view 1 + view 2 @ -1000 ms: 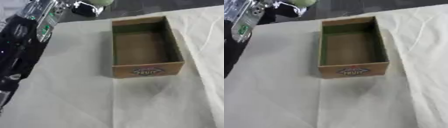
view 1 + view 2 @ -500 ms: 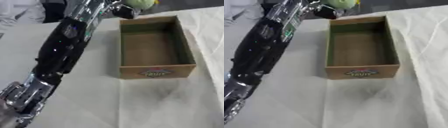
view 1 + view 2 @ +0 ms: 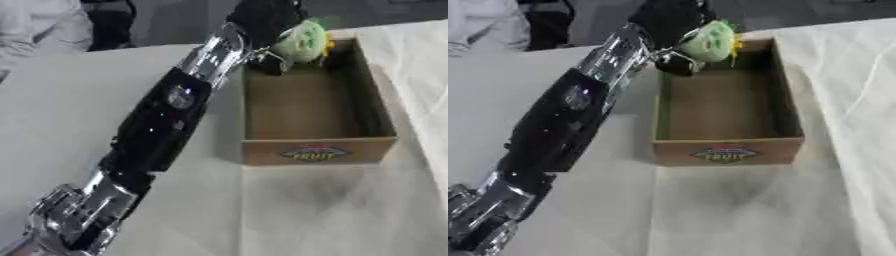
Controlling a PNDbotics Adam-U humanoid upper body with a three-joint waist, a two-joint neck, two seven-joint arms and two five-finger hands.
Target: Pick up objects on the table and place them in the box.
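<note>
- The cardboard box (image 3: 317, 150) sits open-topped on the bench (image 3: 70, 100), its printed "FRUIT" label facing the near side, and what shows of its brown floor is bare.
- The robot's left arm (image 3: 162, 130) stretches diagonally from the near left of the box up toward the box's far-left corner, black along the forearm with silver sections at the elbow and wrist.
- The left hand (image 3: 262, 20) is above the far end of the box, fingers curled round a green plush toy (image 3: 709, 41); the dark fingers wrap the toy's left side and top.
- The toy is pale green and rounded, with a small yellow-orange bit on the side turned toward the box's right wall; it hangs over the far-left part of the box opening, a little way above the rim.
- A small dark part of the hand reaches below the toy, over the box's far-left corner.
- A white cloth (image 3: 350, 215) covers the bench under and to the right of the box, lying in shallow creases.
- Beyond the box's far-left side, past the bench edge, a person's grey sleeve (image 3: 39, 25) shows.
</note>
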